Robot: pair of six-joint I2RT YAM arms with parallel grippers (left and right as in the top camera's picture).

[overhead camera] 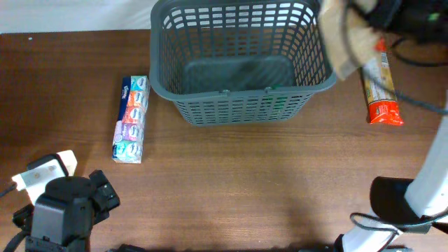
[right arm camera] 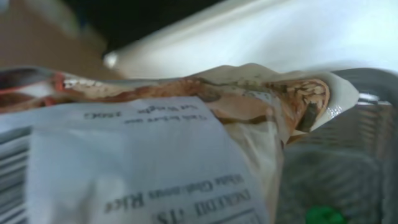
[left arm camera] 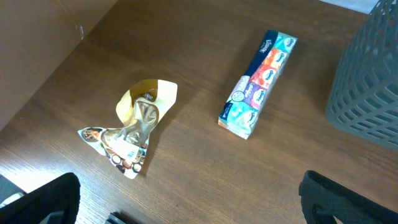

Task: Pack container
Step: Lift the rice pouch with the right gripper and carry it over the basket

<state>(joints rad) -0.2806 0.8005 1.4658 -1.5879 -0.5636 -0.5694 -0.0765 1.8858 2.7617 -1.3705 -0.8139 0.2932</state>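
- At the table's [overhead camera: 280, 182] far edge, the container [overhead camera: 238, 105] is standing open-topped, ready for filling.
- Above its right rim, the right pincer [overhead camera: 365, 19] is clamping a beige packet [overhead camera: 344, 42], seemingly for dropping in.
- The left pincer [left arm camera: 193, 208], jaws apart, is hovering near a crumpled pouch [left arm camera: 134, 130], likely next.

Grey lattice container [overhead camera: 238, 108], beige bag [overhead camera: 346, 45] (white label), multicoloured tissue pack [overhead camera: 131, 119]

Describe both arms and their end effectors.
Left arm: black, boxy body. Left end effector fingers: plain black, blunt. Right arm: white link, rounded black joint, black cables trailing. Right end effector: black, blurred.
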